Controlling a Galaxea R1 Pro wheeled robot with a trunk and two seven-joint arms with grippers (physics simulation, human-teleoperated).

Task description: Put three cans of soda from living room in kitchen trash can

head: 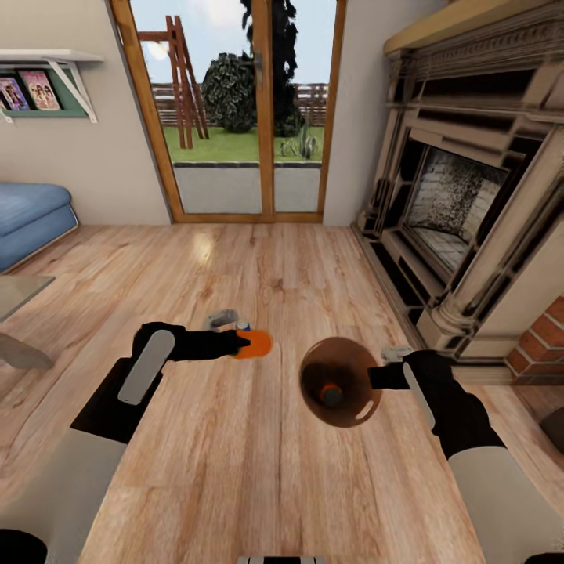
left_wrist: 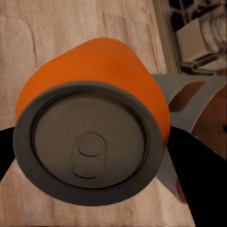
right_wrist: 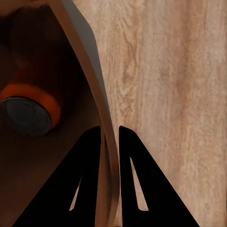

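My left gripper (head: 240, 343) is shut on an orange can of soda (head: 255, 343), held sideways above the wood floor. In the left wrist view its silvery top (left_wrist: 90, 142) faces the camera between the black fingers (left_wrist: 201, 177). My right gripper (head: 385, 377) is shut on the rim of the tash can (head: 312, 366), which hangs just right of that can, mouth toward the head camera. Another orange can (head: 331, 394) lies inside on the brown wall (right_wrist: 56, 179). A third can (head: 224, 319), silvery and dark blue, lies on the floor just beyond the left gripper, partly hidden.
This is the living room. The brick-and-stone fireplace (head: 462, 204) lines the right side. Wood-framed glass doors (head: 243, 110) stand ahead. A blue sofa (head: 27, 219) and a grey low table (head: 16, 313) are at the left.
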